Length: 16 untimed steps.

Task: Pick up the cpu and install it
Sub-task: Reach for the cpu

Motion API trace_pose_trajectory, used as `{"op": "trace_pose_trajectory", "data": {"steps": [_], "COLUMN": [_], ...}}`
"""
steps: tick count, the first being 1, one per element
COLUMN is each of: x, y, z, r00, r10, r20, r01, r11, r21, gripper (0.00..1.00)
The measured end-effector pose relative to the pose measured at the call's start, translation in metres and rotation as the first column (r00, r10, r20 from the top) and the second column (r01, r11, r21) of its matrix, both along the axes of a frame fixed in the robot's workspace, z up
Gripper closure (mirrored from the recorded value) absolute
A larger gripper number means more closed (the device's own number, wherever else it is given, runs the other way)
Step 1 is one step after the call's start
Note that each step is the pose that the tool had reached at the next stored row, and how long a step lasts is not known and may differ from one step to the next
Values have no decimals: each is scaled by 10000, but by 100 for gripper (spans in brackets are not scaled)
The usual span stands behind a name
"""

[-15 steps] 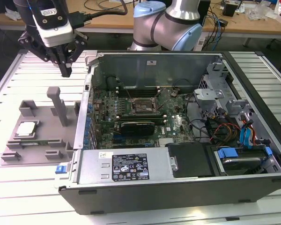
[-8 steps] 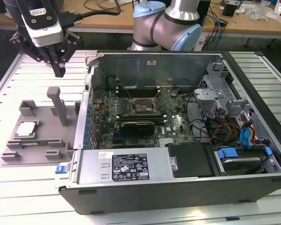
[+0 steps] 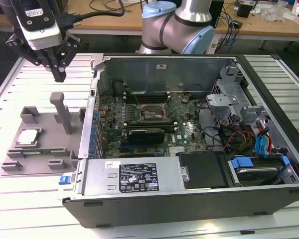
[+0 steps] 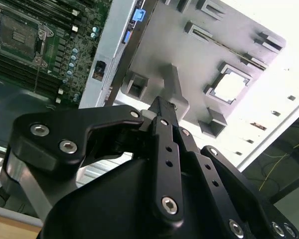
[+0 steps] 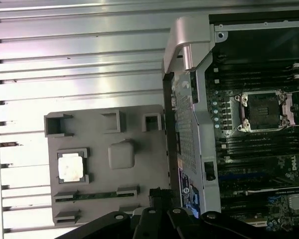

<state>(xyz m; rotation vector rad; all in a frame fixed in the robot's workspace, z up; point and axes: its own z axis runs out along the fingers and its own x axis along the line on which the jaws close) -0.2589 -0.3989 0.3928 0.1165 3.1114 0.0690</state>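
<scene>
On the exterior view's left, a matte grey plastic tray (image 3: 45, 152) lies on the ribbed white metal table (image 3: 20, 204). The cpu (image 3: 29, 136), a flat square with a dull silvery lid and pale rim, sits in a square pocket of the tray, well apart from the case. A grey post (image 3: 62, 112) with a blocky head stands upright on the tray near it. Above the post hangs the black gripper (image 3: 60, 74), its fingers drawn together to a point with nothing between them. Further right lies the open dark steel case (image 3: 189, 204), with a green board inside and a square metal-framed socket (image 3: 152, 113) at its middle. A black-and-white label (image 3: 138, 177) on the case's silver box carries print too small to read.
</scene>
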Motion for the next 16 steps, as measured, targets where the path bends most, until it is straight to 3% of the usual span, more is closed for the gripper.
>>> {"op": "trace_pose_trajectory", "data": {"steps": [3,13,16], "x": [-110,-343,-460], "y": [0,0,0], "z": [-6,-19,-25], "r00": [10000,10000,10000], "r10": [1,1,0], "r20": [1,1,1], "r01": [-1,-1,0], "r11": [10000,10000,10000], "r21": [0,0,0], "gripper": [89,89,89]}}
